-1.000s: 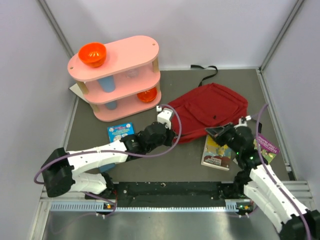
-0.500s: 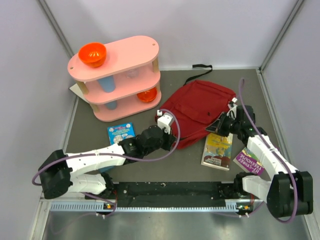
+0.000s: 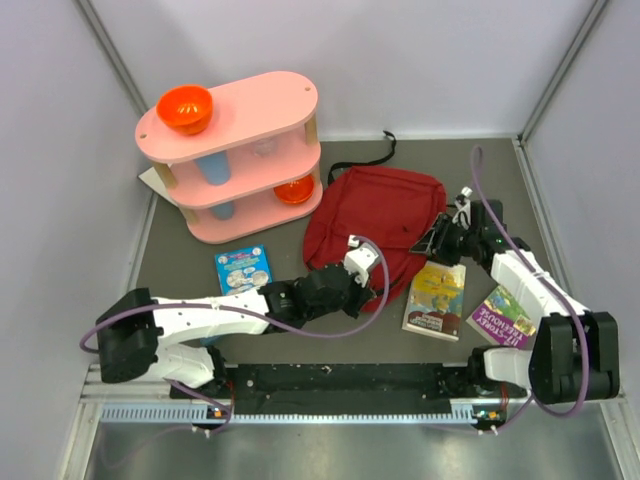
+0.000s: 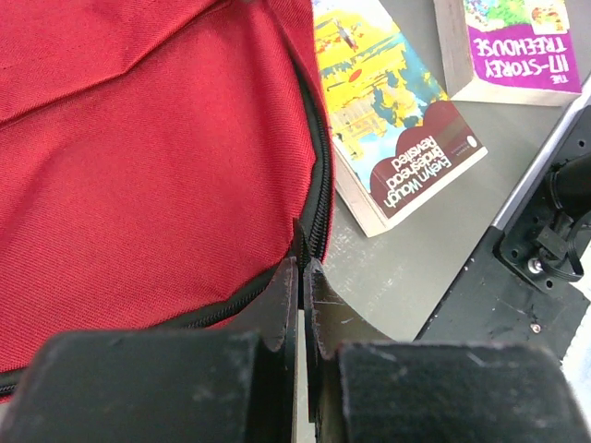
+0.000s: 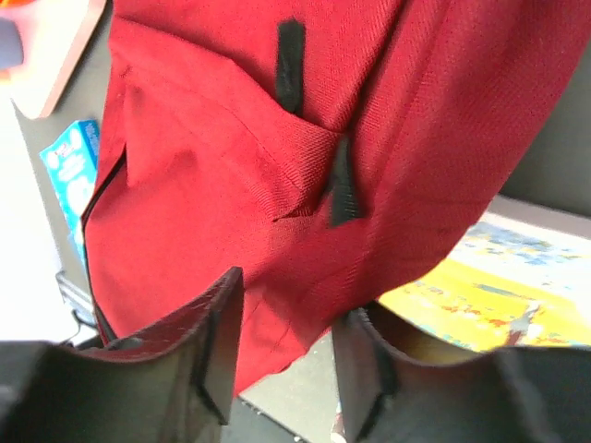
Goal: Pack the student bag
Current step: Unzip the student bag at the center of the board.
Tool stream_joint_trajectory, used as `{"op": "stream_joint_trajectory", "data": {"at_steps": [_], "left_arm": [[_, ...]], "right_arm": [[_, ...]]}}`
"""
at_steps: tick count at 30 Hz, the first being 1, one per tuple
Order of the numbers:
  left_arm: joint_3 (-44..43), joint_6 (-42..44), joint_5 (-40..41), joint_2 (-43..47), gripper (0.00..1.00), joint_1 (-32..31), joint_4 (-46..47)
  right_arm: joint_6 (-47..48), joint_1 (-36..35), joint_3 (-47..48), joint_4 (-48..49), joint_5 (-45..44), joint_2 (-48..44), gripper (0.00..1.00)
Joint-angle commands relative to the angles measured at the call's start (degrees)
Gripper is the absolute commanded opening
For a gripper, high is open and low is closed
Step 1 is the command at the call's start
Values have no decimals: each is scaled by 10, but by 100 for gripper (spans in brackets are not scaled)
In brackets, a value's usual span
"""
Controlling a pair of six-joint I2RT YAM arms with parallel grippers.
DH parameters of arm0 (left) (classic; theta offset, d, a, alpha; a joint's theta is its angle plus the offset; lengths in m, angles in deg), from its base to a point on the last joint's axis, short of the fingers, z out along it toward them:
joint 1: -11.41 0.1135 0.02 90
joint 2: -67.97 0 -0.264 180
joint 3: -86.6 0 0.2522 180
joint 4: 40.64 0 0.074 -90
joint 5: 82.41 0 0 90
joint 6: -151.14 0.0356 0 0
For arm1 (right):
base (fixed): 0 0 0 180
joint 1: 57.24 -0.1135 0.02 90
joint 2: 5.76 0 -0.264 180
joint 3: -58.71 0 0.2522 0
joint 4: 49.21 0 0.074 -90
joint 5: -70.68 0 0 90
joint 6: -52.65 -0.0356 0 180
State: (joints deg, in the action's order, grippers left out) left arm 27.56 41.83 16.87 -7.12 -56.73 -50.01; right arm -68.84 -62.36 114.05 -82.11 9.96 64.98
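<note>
The student bag is a dark red backpack lying flat mid-table, closed, with its black strap trailing behind. My left gripper is at the bag's near edge. In the left wrist view it is shut on the black zipper pull of the bag. My right gripper is at the bag's right edge. In the right wrist view it is open, its jaws on either side of a fold of the red fabric.
A yellow book and a purple book lie right of the bag. A small blue book lies to its left. A pink three-tier shelf with an orange bowl stands at the back left.
The bag has slid and bunched to the left. My right gripper moved down against its right edge. My left gripper moved right along its near edge.
</note>
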Motion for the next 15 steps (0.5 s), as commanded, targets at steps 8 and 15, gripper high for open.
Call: {"op": "stream_joint_trajectory", "data": {"at_steps": [8,15], "left_arm": [[-46,-37,64,-40,0,-10,-19],[-46,-28,59,-40,0,-11,-1]], "right_arm": [[-61,24,-42,-20,-109,-200,78],[-213,-6,-134,29,17,-253,78]]}}
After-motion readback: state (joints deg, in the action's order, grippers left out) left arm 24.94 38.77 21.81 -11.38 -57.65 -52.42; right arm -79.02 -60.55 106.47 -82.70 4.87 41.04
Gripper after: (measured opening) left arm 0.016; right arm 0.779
